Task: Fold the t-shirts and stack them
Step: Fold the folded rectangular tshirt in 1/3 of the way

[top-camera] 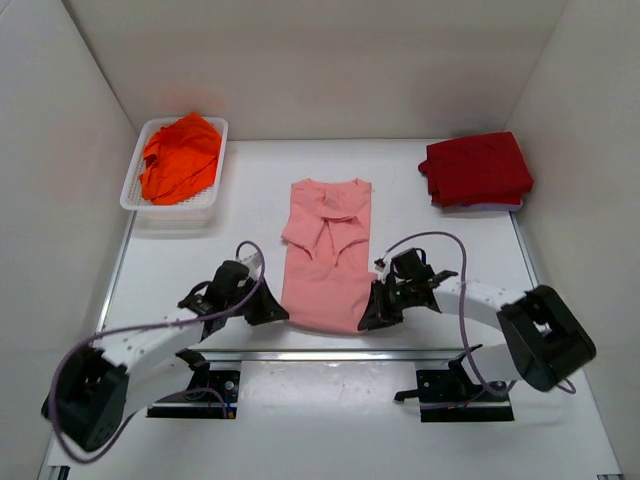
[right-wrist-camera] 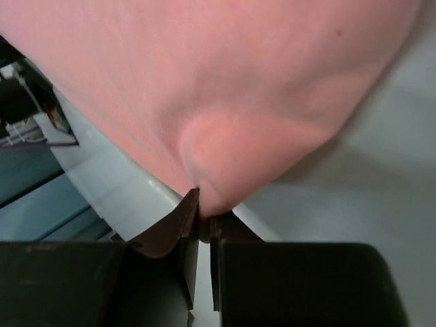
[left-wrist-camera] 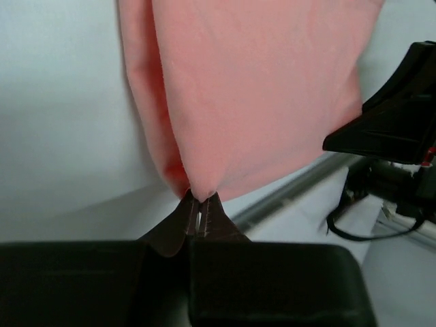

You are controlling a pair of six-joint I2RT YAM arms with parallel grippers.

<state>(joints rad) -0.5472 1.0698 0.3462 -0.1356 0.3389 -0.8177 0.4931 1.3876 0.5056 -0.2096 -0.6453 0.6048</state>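
Top external view, lower centre: we see both arms bent inward; left gripper and right gripper low at near hem corners of salmon-pink t-shirt; wrist views show each pinching cloth, jaws nearly closed; shirt flat mid-frame, sleeves folded in; dark red t-shirt folded, upper right; orange t-shirt crumpled in basket, upper left.

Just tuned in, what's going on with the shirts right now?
Both arms are on the pink shirt: the left claw and the right claw each pinch a near corner. The dark red shirt lies folded far right; the orange shirt sits crumpled in the white basket.
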